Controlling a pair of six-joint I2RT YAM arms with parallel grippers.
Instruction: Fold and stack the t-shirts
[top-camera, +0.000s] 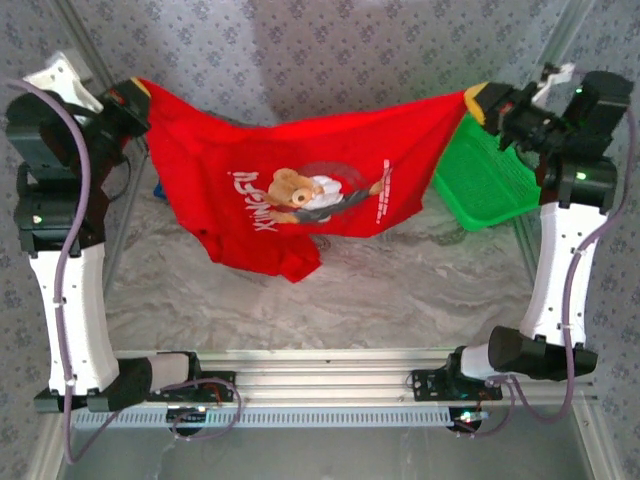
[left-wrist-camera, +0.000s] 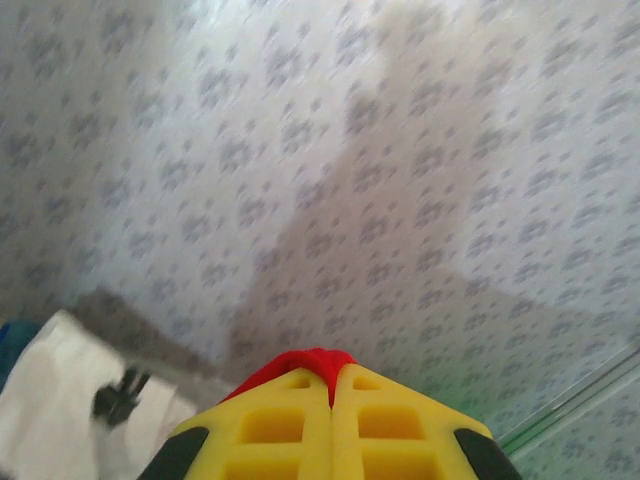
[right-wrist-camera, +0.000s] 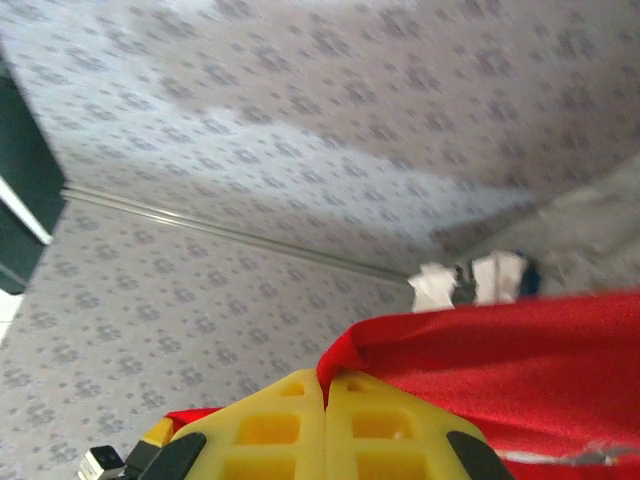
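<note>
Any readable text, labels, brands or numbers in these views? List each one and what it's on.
On the red t-shirt, large white lettering left of the bear print: tilted and blurred, not reliably readable.
Same shirt, small white lines right of the bear: too small to read.
On the white t-shirt, a black mark: blurred, cannot tell if it is text.
No text can be quoted.

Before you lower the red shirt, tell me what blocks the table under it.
The folded stack under its left part does. The red shirt hangs pinched between the left gripper and the right gripper over the table. The green basket sits off to the right, by the right gripper.
</note>
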